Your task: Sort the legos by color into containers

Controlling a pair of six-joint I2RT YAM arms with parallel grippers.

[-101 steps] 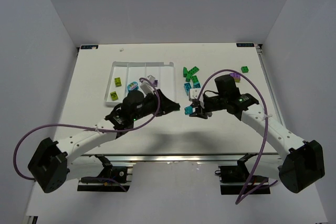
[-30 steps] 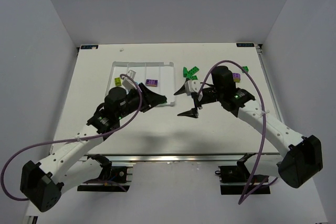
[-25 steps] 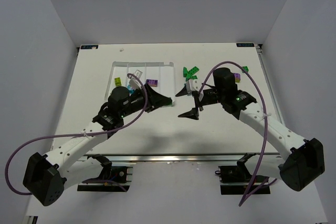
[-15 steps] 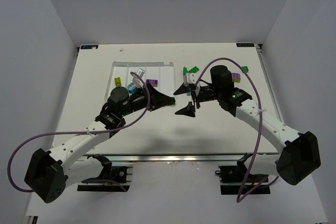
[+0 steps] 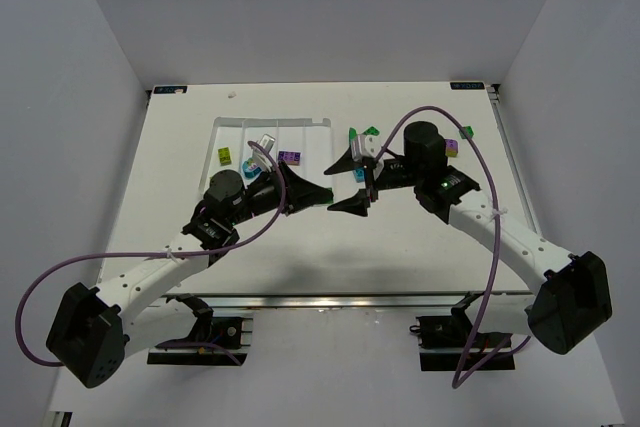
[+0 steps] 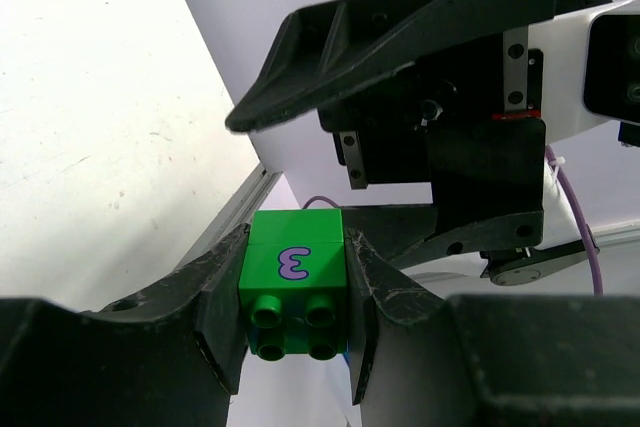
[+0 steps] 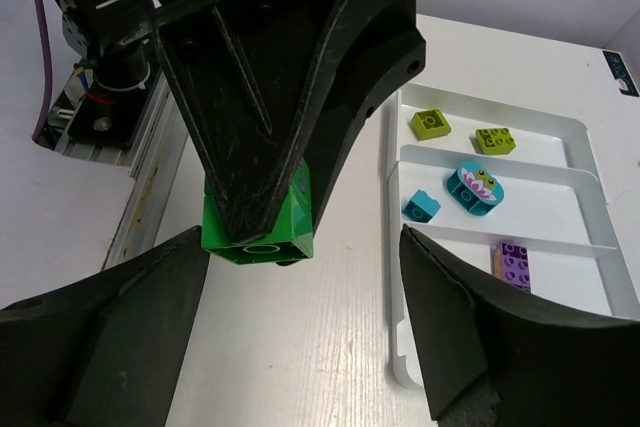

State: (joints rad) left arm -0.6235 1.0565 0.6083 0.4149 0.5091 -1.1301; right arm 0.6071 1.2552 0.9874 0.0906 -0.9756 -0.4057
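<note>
White table (image 5: 330,257), seemingly pale-grey walls (image 5: 320,17)

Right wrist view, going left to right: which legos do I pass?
green lego held by the left gripper → small teal lego → teal oval piece → purple lego. The two yellow-green legos overlap the teal ones sideways, so they are left out.

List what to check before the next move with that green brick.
1. The green brick is clamped in the left end effector: ok.
2. The right end effector is open: ok.
3. The brick sits between the right fingers, with neither touching it: ok.
4. The tray keeps the yellow-green bricks, teal pieces and purple brick in separate compartments: ok.
5. The last compartment is free for green: cannot tell, partly hidden.
</note>
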